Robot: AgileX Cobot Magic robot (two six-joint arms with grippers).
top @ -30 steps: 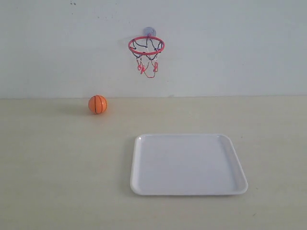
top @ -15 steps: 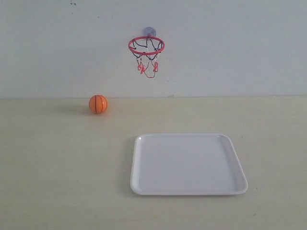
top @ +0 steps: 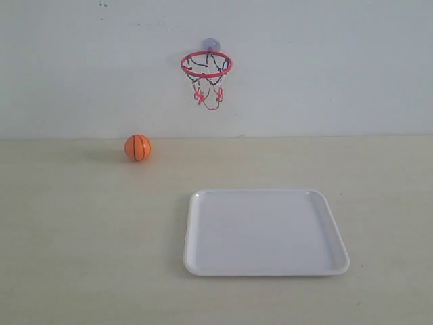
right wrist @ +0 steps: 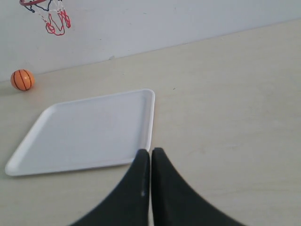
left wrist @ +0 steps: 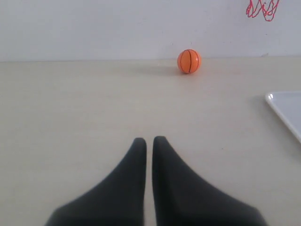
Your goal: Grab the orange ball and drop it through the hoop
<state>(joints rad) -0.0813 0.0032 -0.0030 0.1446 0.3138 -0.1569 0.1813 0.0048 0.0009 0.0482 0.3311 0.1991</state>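
Note:
The orange ball (top: 137,147) with black seams rests on the table close to the back wall, left of centre; it also shows as the orange ball (left wrist: 189,61) and the orange ball (right wrist: 22,79). The hoop (top: 206,65), red ring with black-and-red net, hangs on the wall above and to the right of it. Only the net bottom (left wrist: 262,8) shows in the left wrist view. My left gripper (left wrist: 149,140) is shut and empty, well short of the ball. Shut and empty too, my right gripper (right wrist: 151,151) is held well above the table. Neither arm appears in the exterior view.
A white square tray (top: 200,264) lies flat on the table below the hoop, nearer the front; its corner (left wrist: 272,97) shows in the left wrist view and its rim (right wrist: 149,117) in the right wrist view. The pale wall (top: 325,68) rises behind the table.
The ball shifted very slightly right and back left again, a few pixels at most. Nothing else moved.

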